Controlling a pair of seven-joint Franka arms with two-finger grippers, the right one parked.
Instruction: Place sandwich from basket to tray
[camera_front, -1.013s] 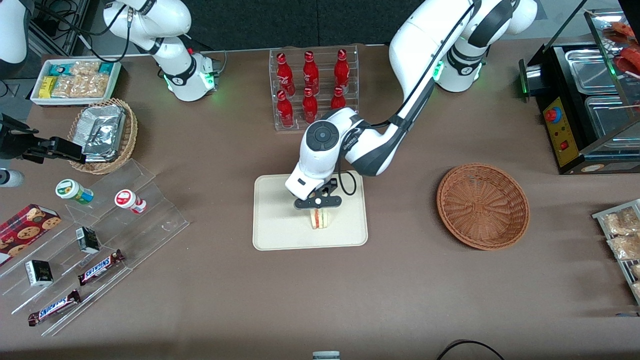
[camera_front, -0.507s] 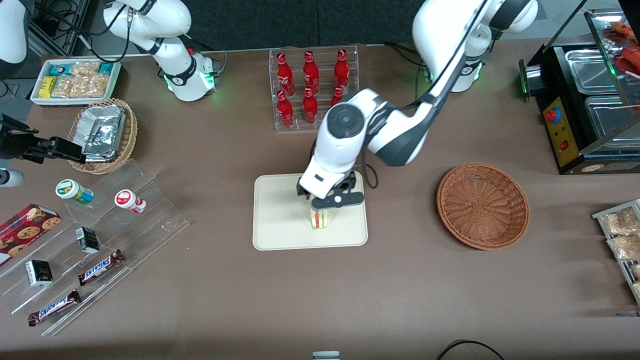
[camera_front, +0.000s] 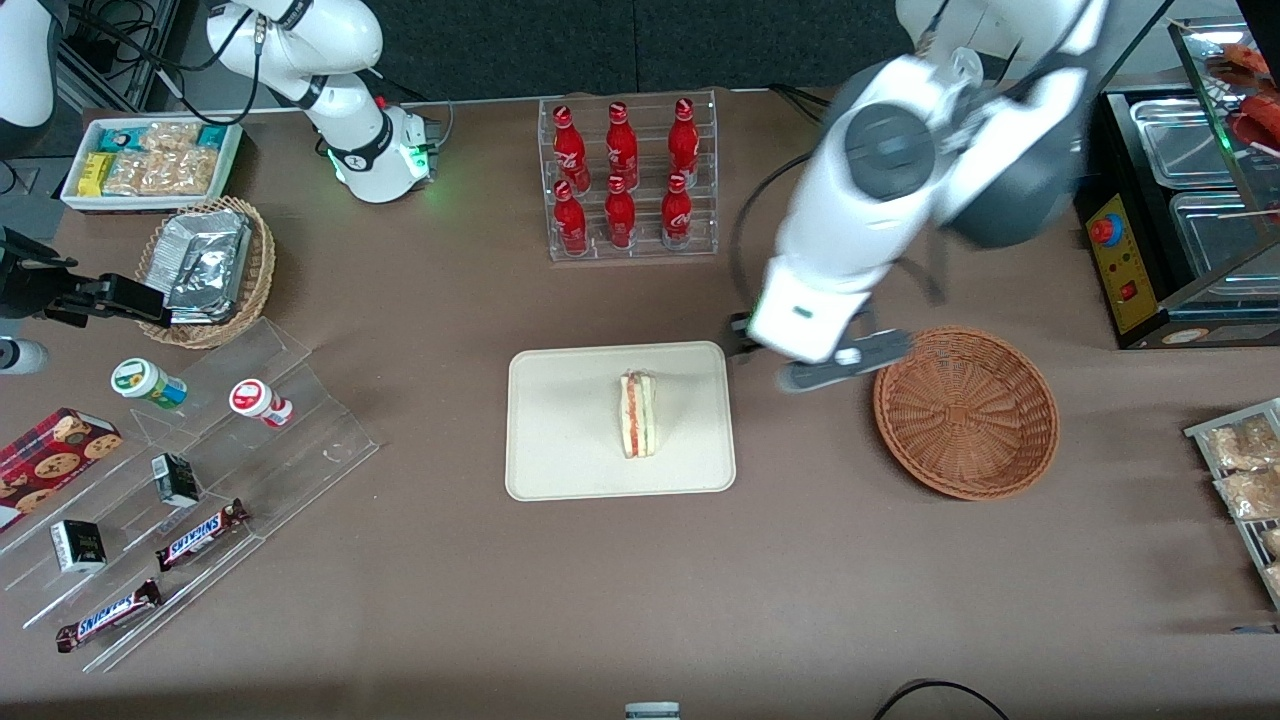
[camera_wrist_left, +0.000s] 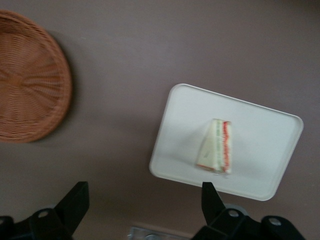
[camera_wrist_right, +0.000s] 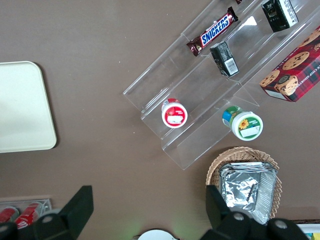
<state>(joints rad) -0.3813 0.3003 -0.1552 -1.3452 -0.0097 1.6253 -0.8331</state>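
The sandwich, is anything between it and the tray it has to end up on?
Nothing visible: the sandwich already lies on the tray. The basket holds nothing. The gripper, jaws open, hangs between tray and basket.

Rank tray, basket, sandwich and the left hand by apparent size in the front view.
1. Tray, largest, though the basket looks close to it, so that order is unsure.
2. Basket.
3. Hand, open, raised between tray and basket; being nearer the camera inflates it.
4. Sandwich, smallest, lying on the tray.
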